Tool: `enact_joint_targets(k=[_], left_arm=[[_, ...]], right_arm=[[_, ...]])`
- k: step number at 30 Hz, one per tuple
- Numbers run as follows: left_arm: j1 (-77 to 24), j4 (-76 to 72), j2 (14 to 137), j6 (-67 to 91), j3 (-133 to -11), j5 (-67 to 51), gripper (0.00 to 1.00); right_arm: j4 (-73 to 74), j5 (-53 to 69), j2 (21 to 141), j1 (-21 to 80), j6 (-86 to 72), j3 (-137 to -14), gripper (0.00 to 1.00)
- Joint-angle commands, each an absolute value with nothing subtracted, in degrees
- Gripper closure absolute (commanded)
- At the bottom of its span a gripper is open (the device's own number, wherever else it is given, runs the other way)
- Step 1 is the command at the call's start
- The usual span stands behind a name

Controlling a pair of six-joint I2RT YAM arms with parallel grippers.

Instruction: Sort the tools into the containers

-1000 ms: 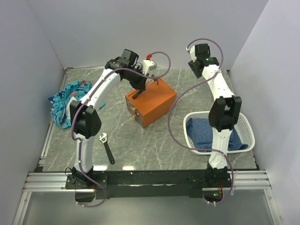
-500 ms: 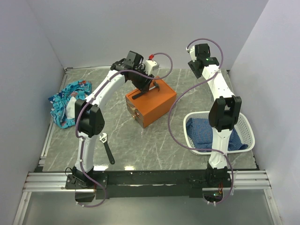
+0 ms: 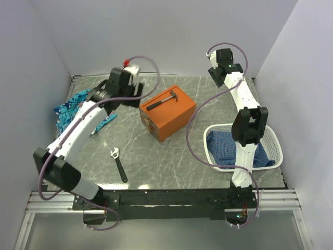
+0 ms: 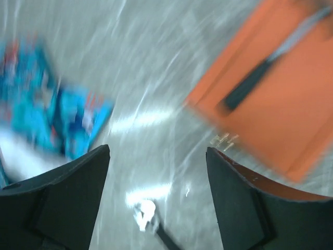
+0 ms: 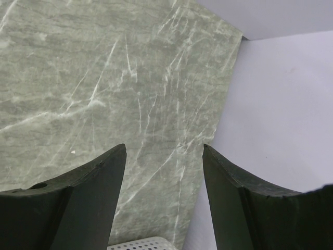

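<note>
Hammer (image 3: 163,100) lies atop the orange box (image 3: 174,119), seemingly parked rather than sorted; left gripper (image 4: 157,156) gapes wide, empty; right gripper (image 5: 164,156) likewise, idle; 1 wrench (image 3: 119,165) waits.

Top view high, downward, wrist views close — left shares orange box (image 3: 174,115)

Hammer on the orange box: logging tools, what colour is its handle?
Black; the hammer shows sharpest in top external.

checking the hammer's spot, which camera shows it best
Top external: the whole hammer lies in sharp view on the orange box. Left wrist catches it motion-blurred, up in the frame's corner. Right wrist shows none of it.
</note>
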State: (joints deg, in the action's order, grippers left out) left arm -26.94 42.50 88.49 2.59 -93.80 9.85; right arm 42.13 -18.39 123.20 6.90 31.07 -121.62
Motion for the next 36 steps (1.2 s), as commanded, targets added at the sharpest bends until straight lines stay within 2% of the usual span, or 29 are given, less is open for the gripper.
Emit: enact_joint_targets(k=[1, 6, 11, 18, 28, 32, 36], left_arm=[[-18.76, 49.47, 86.75, 21.77, -80.88, 16.75, 0.21], [-15.47, 50.98, 84.64, 29.70, -67.01, 9.15, 0.21], [-13.63, 51.94, 84.55, 33.13, -58.55, 3.79, 0.20], [-13.01, 52.39, 82.97, 36.65, -47.12, 0.88, 0.27], [-12.48, 45.80, 87.80, 37.35, -46.76, -4.03, 0.44], [-12.48, 45.97, 88.86, 37.53, -45.53, -3.08, 0.48], [-12.66, 45.26, 89.12, 37.97, -44.30, -2.99, 0.58]], right_arm=[[42.71, -17.75, 123.40, 7.91, 30.23, -124.28, 0.32], [42.54, -18.11, 123.31, 9.75, 30.76, -123.75, 0.32], [42.28, -18.81, 122.70, 10.20, 31.11, -122.35, 0.32], [41.92, -19.95, 122.52, 10.55, 31.90, -121.38, 0.32], [41.75, -20.21, 123.84, 10.99, 32.34, -121.64, 0.31], [41.66, -20.48, 124.10, 10.99, 32.69, -121.20, 0.31], [41.66, -20.30, 124.63, 10.90, 32.61, -121.55, 0.32]])
